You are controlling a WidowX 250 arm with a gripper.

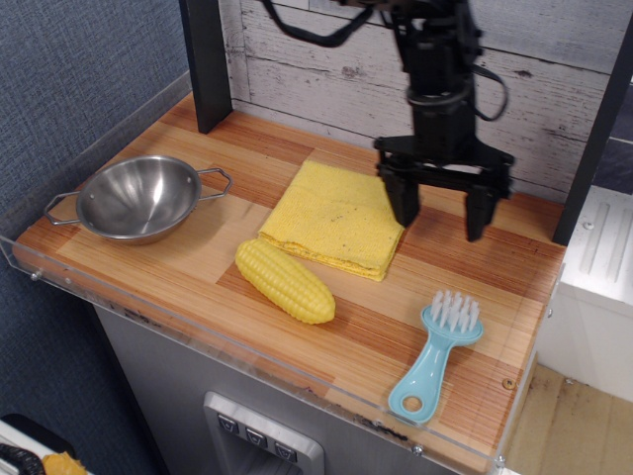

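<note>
1. The black two-fingered hand (440, 210) hangs from the arm with its fingers spread apart, released and grasping nothing.
2. Nearest to it is the folded yellow cloth (331, 218), lying flat on the striped wooden worktop (198, 262). The cloth lies to the hand's left in the camera view. One black finger stands over the cloth's right corner and the other hangs over bare wood beyond it.
3. From this single view I cannot tell whether that finger touches the cloth or hangs just above it.
4. The cloth is close to square and lined up with the worktop, with one side toward the plank wall and one toward the front edge. The line between the two fingers runs roughly side to side across that right corner.
5. One yellow plastic corn cob (284, 281) lies just in front of the cloth, its long axis running roughly along the cloth's front edge.
6. One light-blue plastic brush with white bristles (435, 356) lies in front and to the right of the cloth, apart from it, handle toward the front edge.
7. One round steel bowl with two wire handles (138, 198) sits well to the left of the cloth and holds nothing.
8. Counted: one cloth, one cob, one brush, one bowl, one hand.
</note>
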